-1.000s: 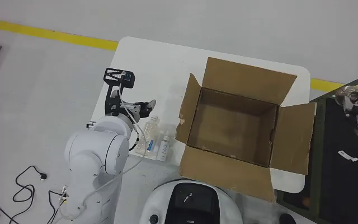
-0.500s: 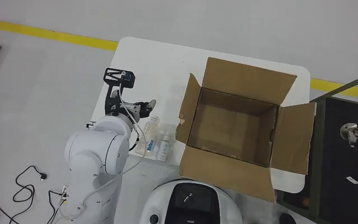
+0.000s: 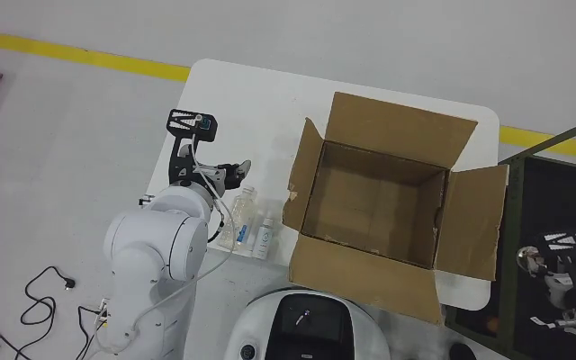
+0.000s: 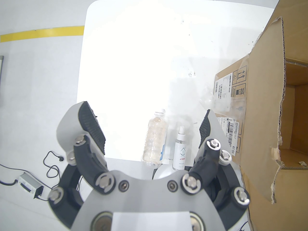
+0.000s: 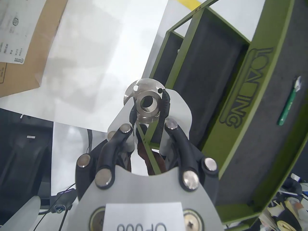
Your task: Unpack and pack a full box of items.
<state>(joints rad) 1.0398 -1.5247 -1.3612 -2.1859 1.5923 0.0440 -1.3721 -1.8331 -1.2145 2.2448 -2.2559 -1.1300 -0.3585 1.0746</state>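
Observation:
The open cardboard box [image 3: 396, 126] stands on the right half of the white table [image 3: 243, 99], and its inside looks bare. A clear plastic bottle [image 3: 241, 214] and a small white spray bottle [image 3: 265, 234] lie side by side near the table's front left, beside the box [image 4: 264, 121]. My left gripper [image 3: 241, 169] hangs open above the bottle [image 4: 155, 140] and spray bottle [image 4: 180, 149], holding nothing. My right gripper [image 5: 148, 111] is shut on a round metal flange [image 5: 146, 102], held over the green cart [image 5: 216, 73] off the table's right edge.
The cart [image 3: 540, 198] has green frames and black foam shelves. A thin green-handled tool [image 5: 288, 104] lies on one shelf. The box flaps [image 3: 472, 220] spread outward over the table's right side. The table's far left is bare.
My right gripper, with the metal flange, has moved along the cart toward the robot's side. The left arm and both bottles have stayed put.

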